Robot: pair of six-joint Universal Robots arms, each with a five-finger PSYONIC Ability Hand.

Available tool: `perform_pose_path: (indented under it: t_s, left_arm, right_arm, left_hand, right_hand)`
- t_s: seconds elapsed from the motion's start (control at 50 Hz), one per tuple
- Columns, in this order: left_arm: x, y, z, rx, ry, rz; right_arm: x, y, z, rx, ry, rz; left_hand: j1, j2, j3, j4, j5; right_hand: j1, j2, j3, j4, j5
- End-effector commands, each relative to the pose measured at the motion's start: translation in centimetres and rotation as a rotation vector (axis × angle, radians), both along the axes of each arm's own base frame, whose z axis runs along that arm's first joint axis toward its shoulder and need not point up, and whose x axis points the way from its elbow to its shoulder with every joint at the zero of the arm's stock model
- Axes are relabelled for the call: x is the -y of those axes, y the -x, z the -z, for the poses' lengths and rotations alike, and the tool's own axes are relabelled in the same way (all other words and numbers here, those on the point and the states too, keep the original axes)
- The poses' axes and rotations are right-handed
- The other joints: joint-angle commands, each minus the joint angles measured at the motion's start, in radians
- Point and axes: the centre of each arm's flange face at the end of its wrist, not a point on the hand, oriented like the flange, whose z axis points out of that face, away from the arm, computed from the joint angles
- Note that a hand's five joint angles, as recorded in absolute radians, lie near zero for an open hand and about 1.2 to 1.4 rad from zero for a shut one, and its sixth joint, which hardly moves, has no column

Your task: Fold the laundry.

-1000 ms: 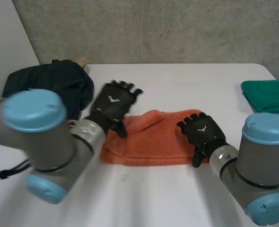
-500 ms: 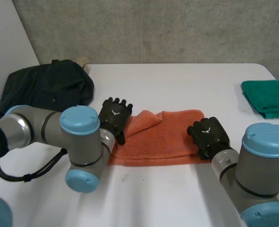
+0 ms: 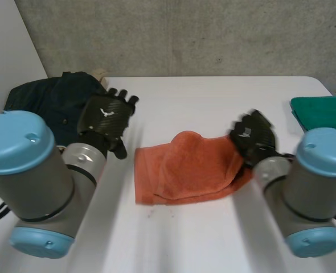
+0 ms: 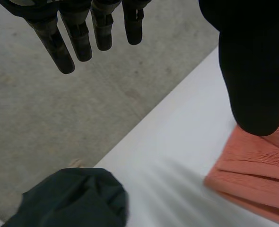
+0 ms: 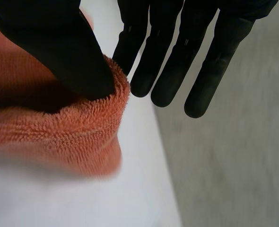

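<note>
- The white table [image 3: 213, 96] is lit brightly and evenly from above in the head view.
- A thin, soft-edged shadow is cast along the near edge of the orange towel [image 3: 185, 170].
- The dark garment [image 3: 42, 105] is rendered almost without detail.

The towel [image 3: 185, 168] is orange all over, fuzzy, with no print. The worktop [image 3: 213, 96] is plain white. The left hand [image 3: 105, 116] is black with a fine woven pattern and a small white mark on its back; the right hand [image 3: 252, 135] is black with the same mark. The garment [image 3: 48, 99] is very dark, nearly black-blue. The folded cloth [image 3: 322, 111] is green. The wall [image 3: 185, 34] is speckled grey. The arms [image 3: 28, 176] are grey with light-blue caps [image 3: 17, 142].
</note>
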Motion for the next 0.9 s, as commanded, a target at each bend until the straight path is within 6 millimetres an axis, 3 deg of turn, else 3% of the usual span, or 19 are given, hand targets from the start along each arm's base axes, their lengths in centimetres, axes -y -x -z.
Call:
perform_pose_path:
  t_s: [0.02, 0.08, 0.14, 0.2, 0.22, 0.24, 0.28, 0.34, 0.4, 0.48, 0.56, 0.6, 0.64, 0.7, 0.72, 0.8, 0.9]
  left_arm:
    - [0.7, -2.3, -0.7, -0.008, 0.009, -0.063]
    - [0.7, -3.0, -0.5, -0.004, -0.001, -0.08]
    - [1.1, -3.8, -0.1, 0.003, -0.012, -0.109]
    - [1.5, -4.4, 0.2, 0.005, -0.02, -0.131]
    - [1.5, -4.4, 0.2, 0.005, -0.02, -0.132]
    - [1.6, -4.5, 0.1, 0.004, -0.018, -0.135]
    - [1.8, -4.5, 0.0, -0.002, -0.011, -0.137]
    - [1.9, -4.2, -0.5, -0.017, 0.006, -0.133]
    - [2.1, -3.9, -1.2, -0.041, 0.021, -0.124]
    - [2.1, -2.7, -2.4, -0.119, 0.033, -0.093]
    - [1.6, -0.2, -2.4, -0.202, -0.001, 0.0]
    - [1.0, 2.3, -1.3, -0.224, -0.053, 0.098]
    - [-0.4, 4.8, 0.0, -0.219, -0.104, 0.197]
    - [-0.9, 6.4, 1.7, -0.189, -0.156, 0.233]
    - [-0.8, 6.9, 3.3, -0.161, -0.201, 0.226]
    - [-0.1, 6.6, 5.9, -0.101, -0.268, 0.134]
    - [0.0, 5.0, 7.6, -0.012, -0.313, -0.005]
  right_arm:
    - [-6.6, -8.0, 0.7, 0.041, 0.038, -0.428]
    - [-9.8, -9.9, 3.5, 0.007, -0.015, -0.599]
    - [-11.4, -10.9, 5.4, -0.022, -0.042, -0.674]
    - [-10.8, -11.0, 5.7, -0.027, -0.046, -0.627]
    - [-10.2, -10.8, 5.3, -0.019, -0.044, -0.574]
    - [-10.0, -10.7, 5.0, -0.01, -0.044, -0.546]
    - [-9.9, -10.6, 4.4, 0.026, -0.054, -0.511]
    - [-8.9, -9.7, 1.1, 0.201, -0.109, -0.451]
    - [-6.9, -7.6, -3.1, 0.443, -0.18, -0.373]
    - [-5.1, -5.2, -5.9, 0.669, -0.296, -0.28]
    - [-2.5, -2.3, -5.5, 0.725, -0.414, -0.12]
    - [-1.2, -0.8, -5.3, 0.729, -0.451, -0.028]
    - [-0.7, -0.3, -5.1, 0.723, -0.469, 0.009]
    - [0.0, -0.5, -3.1, 0.693, -0.546, 0.05]
    - [0.3, -0.6, -2.6, 0.692, -0.563, 0.059]
    - [1.1, -1.4, -1.2, 0.695, -0.644, 0.076]
    - [1.1, -2.4, 1.1, 0.653, -0.783, 0.033]
  left_hand:
    - [-0.002, -0.022, -0.029, -0.018, -0.038]
    - [-0.002, -0.022, -0.029, -0.018, -0.038]
    - [-0.011, -0.031, -0.038, -0.027, -0.047]
    - [-0.014, -0.034, -0.041, -0.029, -0.05]
    - [-0.014, -0.034, -0.041, -0.03, -0.05]
    - [-0.014, -0.034, -0.041, -0.03, -0.05]
    - [-0.014, -0.034, -0.041, -0.03, -0.05]
    - [-0.014, -0.034, -0.041, -0.029, -0.05]
    - [-0.011, -0.031, -0.038, -0.027, -0.047]
    - [-0.008, -0.028, -0.035, -0.024, -0.044]
    - [0.003, -0.016, -0.024, -0.012, -0.033]
    - [0.006, -0.013, -0.021, -0.009, -0.03]
    - [0.006, -0.013, -0.021, -0.009, -0.03]
    - [0.012, -0.008, -0.015, -0.003, -0.024]
    - [0.015, -0.005, -0.012, 0.0, -0.021]
    - [0.015, -0.005, -0.012, 0.0, -0.021]
    - [0.009, -0.011, -0.018, -0.006, -0.027]
  right_hand:
    - [0.279, 0.214, 0.208, 0.199, 0.231]
    - [0.279, 0.214, 0.208, 0.199, 0.231]
    - [0.279, 0.214, 0.208, 0.199, 0.231]
    - [-0.363, -0.428, -0.434, -0.443, -0.412]
    - [-0.793, -0.858, -0.864, -0.873, -0.842]
    - [-0.928, -0.993, -0.999, -1.008, -0.977]
    - [-0.943, -1.008, -1.014, -1.023, -0.991]
    - [-0.943, -1.008, -1.014, -1.023, -0.991]
    - [-0.943, -1.008, -1.014, -1.023, -0.991]
    - [-0.943, -1.008, -1.014, -1.023, -0.991]
    - [-0.943, -1.008, -1.014, -1.023, -0.991]
    - [-0.943, -1.008, -1.014, -1.023, -0.991]
    - [-0.943, -1.008, -1.014, -1.023, -0.991]
    - [-0.943, -1.008, -1.014, -1.023, -0.991]
    - [-0.943, -1.008, -1.014, -1.023, -0.991]
    - [-0.943, -1.008, -1.014, -1.023, -0.991]
    - [-0.943, -1.008, -1.014, -1.023, -0.991]
